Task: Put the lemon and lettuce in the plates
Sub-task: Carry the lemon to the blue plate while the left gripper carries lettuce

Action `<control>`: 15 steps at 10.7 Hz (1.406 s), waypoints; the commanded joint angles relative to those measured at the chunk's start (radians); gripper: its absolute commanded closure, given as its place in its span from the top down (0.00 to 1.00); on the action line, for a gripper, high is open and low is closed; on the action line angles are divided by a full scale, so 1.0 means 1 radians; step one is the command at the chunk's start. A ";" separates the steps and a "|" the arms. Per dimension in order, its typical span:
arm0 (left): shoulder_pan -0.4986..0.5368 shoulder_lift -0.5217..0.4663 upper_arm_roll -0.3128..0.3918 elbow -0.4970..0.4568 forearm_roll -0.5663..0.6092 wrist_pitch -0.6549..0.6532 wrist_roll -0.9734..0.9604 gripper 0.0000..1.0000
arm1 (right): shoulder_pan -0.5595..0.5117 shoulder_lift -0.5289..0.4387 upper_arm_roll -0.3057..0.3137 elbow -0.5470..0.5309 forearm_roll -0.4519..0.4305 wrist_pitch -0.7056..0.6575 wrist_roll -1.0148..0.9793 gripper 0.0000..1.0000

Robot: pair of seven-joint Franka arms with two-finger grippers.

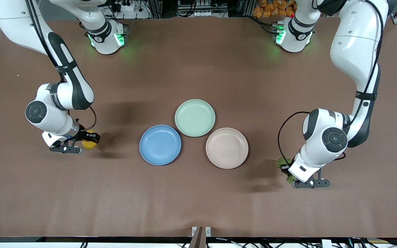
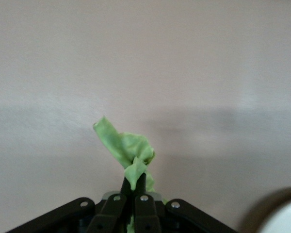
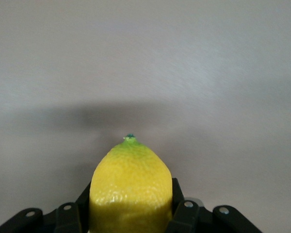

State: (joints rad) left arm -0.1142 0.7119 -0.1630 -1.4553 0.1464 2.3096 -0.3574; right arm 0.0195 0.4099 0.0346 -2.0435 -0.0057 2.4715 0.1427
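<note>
- My right hand (image 1: 87, 140), at the middle left of the front view over bare brown table (image 1: 198, 206), is clamped on the small oval yellow lemon (image 1: 89, 144); in the right wrist view the lemon (image 3: 131, 189) sits between my black fingers (image 3: 178, 204), green-tipped end pointing away.
- I judge the lemon firm, fairly light and rounded, so it could roll in the grip or on a plate; holding it across its widest middle seems safest.
- My left hand (image 1: 287, 173), at the lower right of the front view, is pinched shut on the wrinkly green lettuce leaf (image 1: 284, 162); the left wrist view shows the leaf (image 2: 126, 150) bunched up out of my fingertips (image 2: 141, 187).
- The lettuce looks soft, floppy and very light; it may cling to my fingers on release, and a pinch on the thick fold holds best.
- The round blue plate (image 1: 160, 145), the round pale beige plate (image 1: 227, 148) and a mint-green plate (image 1: 195, 117) lie empty at centre frame.
- Most of the lettuce is hidden by my left wrist in the front view, and the lemon's lower half is cut off in the wrist view. Both items hang clear of the table.
</note>
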 commanded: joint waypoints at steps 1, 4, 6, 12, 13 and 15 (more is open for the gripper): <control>-0.016 -0.038 -0.045 -0.031 0.019 -0.029 -0.119 0.00 | 0.006 -0.003 0.050 0.038 0.001 -0.019 0.079 0.05; -0.096 -0.038 -0.047 -0.031 0.022 -0.029 -0.247 0.00 | 0.046 0.027 0.120 0.097 0.001 -0.016 0.223 0.05; -0.162 -0.037 -0.047 -0.028 0.021 -0.029 -0.374 0.00 | 0.098 0.065 0.128 0.156 0.001 -0.016 0.300 0.05; -0.283 -0.031 -0.046 -0.033 0.033 -0.050 -0.535 0.00 | 0.246 0.236 0.122 0.304 -0.008 -0.003 0.414 0.05; -0.291 -0.029 -0.046 -0.034 0.033 -0.083 -0.535 0.00 | 0.263 0.253 0.122 0.312 -0.013 -0.002 0.431 0.06; -0.295 -0.029 -0.044 -0.036 0.048 -0.111 -0.528 1.00 | 0.284 0.270 0.122 0.321 -0.014 0.000 0.436 0.08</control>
State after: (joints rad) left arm -0.3997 0.7002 -0.2151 -1.4746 0.1525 2.2187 -0.8558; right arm 0.2896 0.6576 0.1606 -1.7589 -0.0059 2.4784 0.5510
